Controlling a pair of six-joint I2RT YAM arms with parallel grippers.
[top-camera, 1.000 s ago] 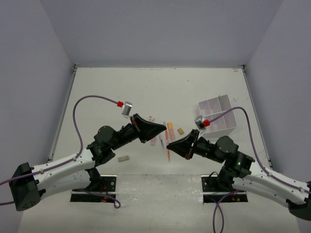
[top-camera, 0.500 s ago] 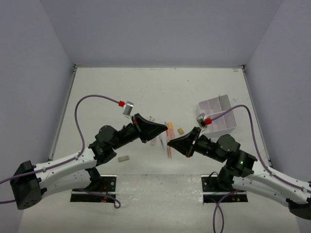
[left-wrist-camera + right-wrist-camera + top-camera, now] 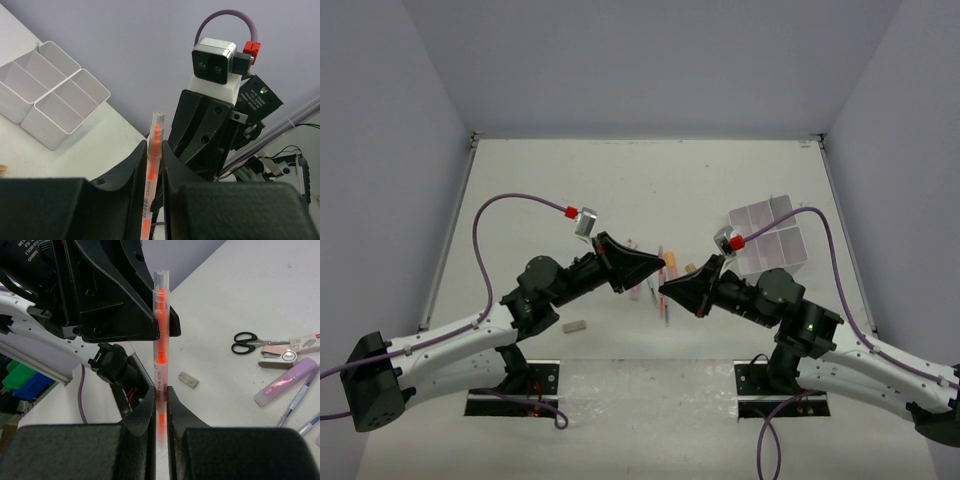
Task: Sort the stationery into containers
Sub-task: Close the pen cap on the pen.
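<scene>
1. Progress looked early. What showed of the white divided tray (image 3: pixel 47 135) held nothing, so no item seemed sorted yet.
2. One item was in hand: an orange pen (image 3: pixel 160 365) with a clear barrel. It was lifted off the worktop (image 3: pixel 620 180) and held at a slant between the two arms, well apart from the tray.
3. The right end effector (image 3: pixel 160 389) was closed to the pen's width and pinched its lower barrel. The left end effector (image 3: pixel 154 146) was narrowed about the same pen, its fingers hugging both sides. That looked like a grip too, so I judged this a hand-over midway.
4. Still to do, as I judged it: one arm releases and the other carries the pen to a compartment. Then comes the rest — black-handled scissors (image 3: pixel 245 346), a purple marker (image 3: pixel 285 382), thin pens (image 3: pixel 295 401), a grey eraser (image 3: pixel 189 380) and a tan eraser (image 3: pixel 691 269), all loose on the worktop.
5. Only the right wrist view showed the scissors, the purple marker and a pink-and-grey item (image 3: pixel 280 354) I could not identify. The top view mostly hid these behind the left arm.
6. Only the left wrist view showed the tray's compartments from the side.
7. Only the top view gave the layout — the tray sat beyond the right arm, away from the loose pile. The pen itself was barely discernible there.
</scene>
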